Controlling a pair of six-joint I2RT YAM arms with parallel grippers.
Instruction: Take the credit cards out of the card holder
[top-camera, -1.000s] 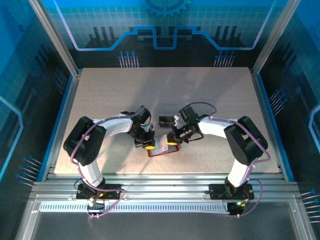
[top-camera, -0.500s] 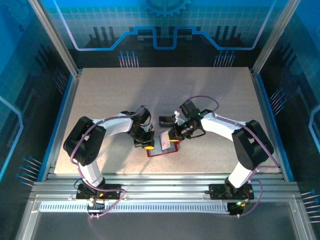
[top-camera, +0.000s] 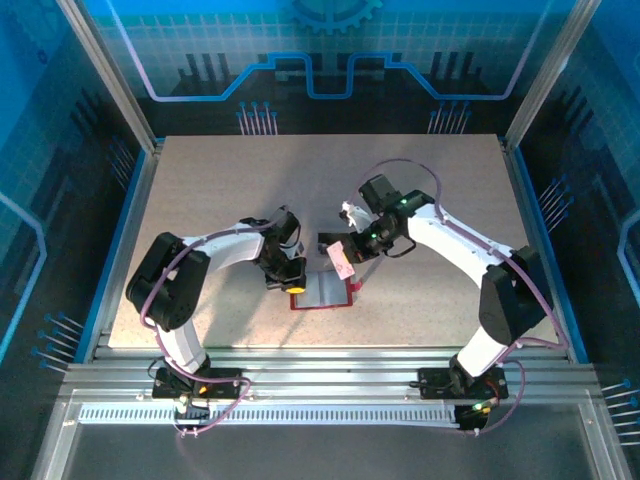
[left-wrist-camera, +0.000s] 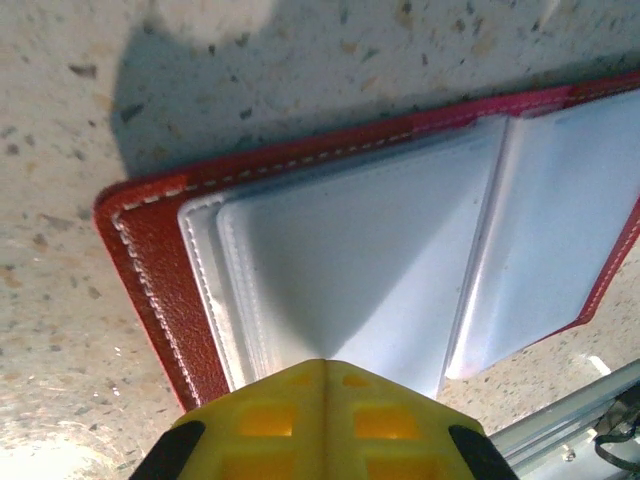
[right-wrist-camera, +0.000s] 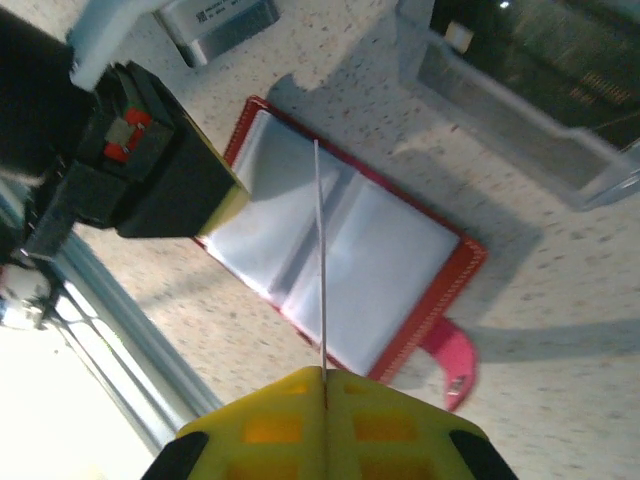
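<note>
Card (right-wrist-camera: 320, 250): pale, clamped edge-on in right claw (right-wrist-camera: 323, 372), long axis running across its tips | card holder (right-wrist-camera: 390, 250): open flat on desk (right-wrist-camera: 560, 290), below and ahead of that claw | left claw (left-wrist-camera: 325, 365): tips together, resting on holder's outer page | next: probably carry card aside

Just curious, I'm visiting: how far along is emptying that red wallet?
Done: the card holder lies open, its visible pockets looking empty. In hand: the right gripper pinches a pale card above it while the left gripper presses the holder down. Left: setting that card down; hidden pockets may hold more.
</note>
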